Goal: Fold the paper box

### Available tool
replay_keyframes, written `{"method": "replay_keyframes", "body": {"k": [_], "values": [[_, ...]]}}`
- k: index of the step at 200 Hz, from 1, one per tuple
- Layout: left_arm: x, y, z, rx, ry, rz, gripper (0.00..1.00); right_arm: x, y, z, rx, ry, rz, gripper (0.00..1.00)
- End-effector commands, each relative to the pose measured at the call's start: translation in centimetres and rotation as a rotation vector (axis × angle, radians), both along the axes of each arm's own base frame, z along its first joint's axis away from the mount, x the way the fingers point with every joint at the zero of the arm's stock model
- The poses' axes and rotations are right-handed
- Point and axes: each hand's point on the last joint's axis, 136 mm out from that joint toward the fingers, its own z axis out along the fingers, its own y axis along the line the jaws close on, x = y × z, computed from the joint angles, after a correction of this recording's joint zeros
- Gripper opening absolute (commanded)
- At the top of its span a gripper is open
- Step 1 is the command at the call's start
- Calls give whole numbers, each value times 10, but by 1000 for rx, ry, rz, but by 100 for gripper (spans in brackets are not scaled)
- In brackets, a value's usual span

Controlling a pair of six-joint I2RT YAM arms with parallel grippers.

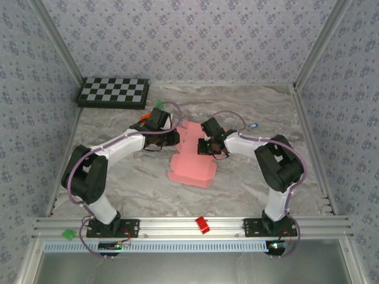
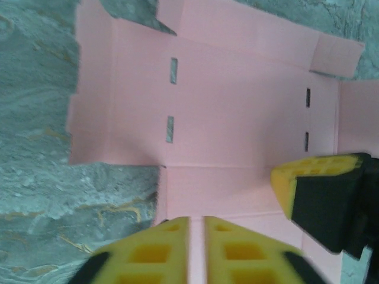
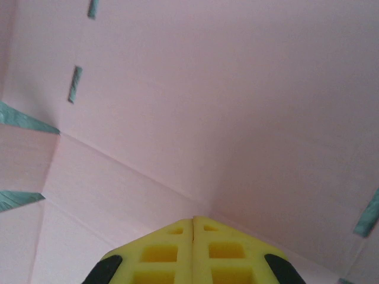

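Observation:
The paper box [image 1: 192, 168] lies as a flat pink die-cut sheet in the middle of the marble table, with flaps, creases and small slots showing [image 2: 237, 106]. My left gripper [image 1: 173, 138] hovers low over the sheet's left side. Its yellow fingers [image 2: 160, 248] are drawn together to a thin slit [image 2: 196, 222], and whether card is pinched there I cannot tell. My right gripper [image 1: 204, 146] is shut, its tips [image 3: 193, 219] down on the pink card [image 3: 207, 89] at a crease. From the left wrist its yellow tip [image 2: 283, 182] rests on the sheet.
A checkerboard [image 1: 113, 93] lies at the back left corner. A small red block [image 1: 202, 225] sits on the aluminium rail at the near edge, and a green piece [image 1: 68, 234] at its left end. Patterned walls close in the table [image 1: 130, 183] on three sides.

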Motion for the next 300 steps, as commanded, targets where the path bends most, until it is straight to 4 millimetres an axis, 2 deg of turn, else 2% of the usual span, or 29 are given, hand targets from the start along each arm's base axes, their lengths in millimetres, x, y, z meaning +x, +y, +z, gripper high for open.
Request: {"method": "replay_keyframes", "body": {"k": [1, 19, 21, 25, 41, 81, 145, 149, 164, 200, 221, 259, 280, 297, 300], "values": [[-13, -15, -9, 0, 32, -34, 1, 19, -9, 9, -18, -16, 0, 0], [-20, -30, -18, -8, 53, -55, 0, 24, -17, 2, -36, 2, 4, 0], [-21, -32, -19, -8, 55, -58, 0, 31, -14, 9, -26, -17, 4, 0], [-23, -34, -22, -6, 61, -61, 0, 35, -14, 10, -25, -22, 7, 0], [-29, -41, -34, 4, 86, -69, 0, 40, -19, 3, -38, 2, 20, 0], [-37, -35, -63, 69, 123, -40, 0, 47, -27, -13, -20, 41, 26, 0], [-42, -9, -96, 197, 157, 19, 0, 31, -37, -25, -40, 81, -8, 0], [-42, -8, -97, 206, 157, 24, 0, 20, -42, -34, -52, 110, -12, 0], [-42, -3, -100, 236, 156, 34, 0, 10, -46, -38, -63, 122, -26, 0], [-37, 4, -99, 292, 143, 34, 0, -12, -46, -36, -68, 124, -28, 0], [-34, 3, -92, 296, 131, 20, 0, -16, -43, -24, -54, 104, -20, 0], [-28, -11, -65, 228, 96, -9, 0, 0, -44, 17, -39, 22, 7, 0], [-27, -31, -50, 155, 85, -80, 0, 16, -50, 31, -51, -16, 26, 2], [-24, -41, -43, 109, 79, -97, 0, 23, -59, 30, -77, -10, 40, 7], [-24, -42, -42, 102, 79, -97, 0, 32, -58, 40, -69, -36, 40, 8]]}}
